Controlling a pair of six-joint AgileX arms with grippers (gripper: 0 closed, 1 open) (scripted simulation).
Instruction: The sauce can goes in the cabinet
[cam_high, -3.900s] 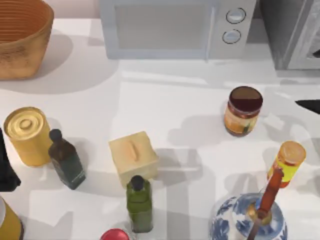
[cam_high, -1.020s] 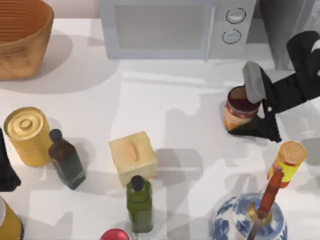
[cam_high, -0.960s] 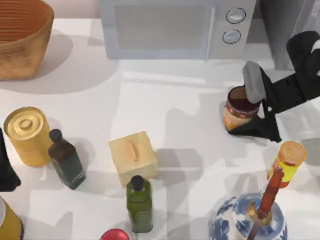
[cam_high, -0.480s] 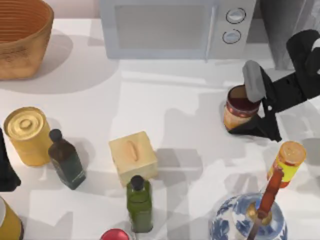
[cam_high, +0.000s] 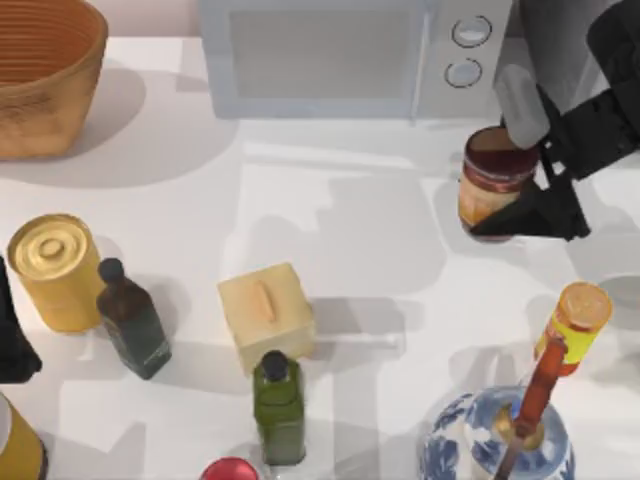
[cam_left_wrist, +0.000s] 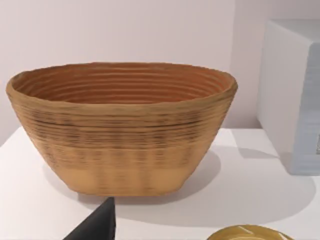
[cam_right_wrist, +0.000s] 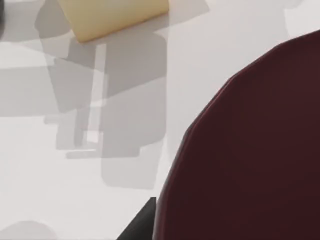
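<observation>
**Right fingers clamped on the sauce can near the cabinet**

The right gripper (cam_high: 528, 165) has its two fingers closed around the sauce can (cam_high: 492, 190), one pale finger against the can's far side and one dark finger along its near side. The can sits upright between them, its dark maroon top (cam_right_wrist: 250, 150) looming close in the right wrist view. It is at the right side of the table (cam_high: 350, 210), just in front of the microwave (cam_high: 350, 55) by its two knobs, and near the dark grey cabinet (cam_high: 560, 40) at the far right corner.

Further out, a yellow bottle with an orange cap (cam_high: 572, 325) stands nearer the front, beside a blue and white vase (cam_high: 470, 445). A cream block (cam_high: 266, 312) lies mid-table.

The left arm is parked at the table's left edge, its wrist view facing a woven basket (cam_left_wrist: 122, 127); whether its fingers are apart or together cannot be told.
</observation>
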